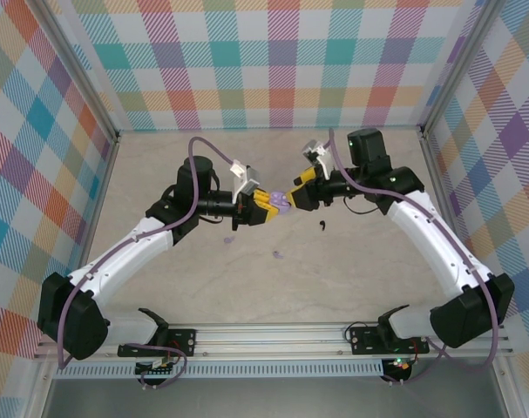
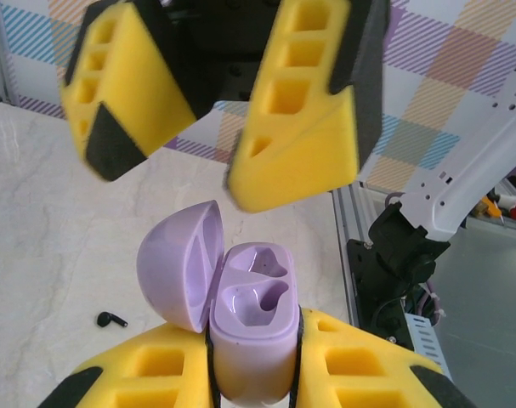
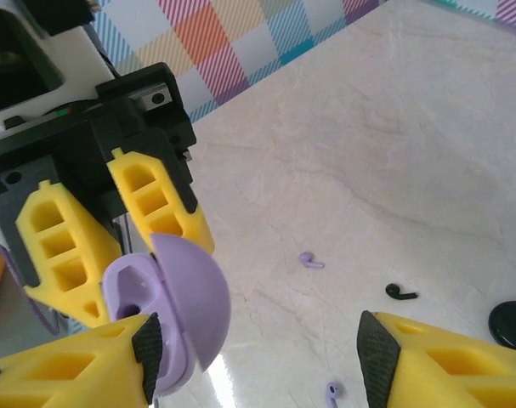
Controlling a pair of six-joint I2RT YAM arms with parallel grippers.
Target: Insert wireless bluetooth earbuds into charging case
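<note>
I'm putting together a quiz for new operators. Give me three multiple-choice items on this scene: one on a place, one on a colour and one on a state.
1. Where is the case?
A. in the left hand
B. flat on the table
C. against the back wall

2. What colour is the case?
A. black
B. white
C. lilac

3. How is the lid?
A. shut
B. open
C. detached

Answers:
1 A, the left hand's fingers clamp its body from both sides.
2 C, body and lid are both lilac.
3 B, the lid is swung back on its hinge, baring two empty wells.
</note>
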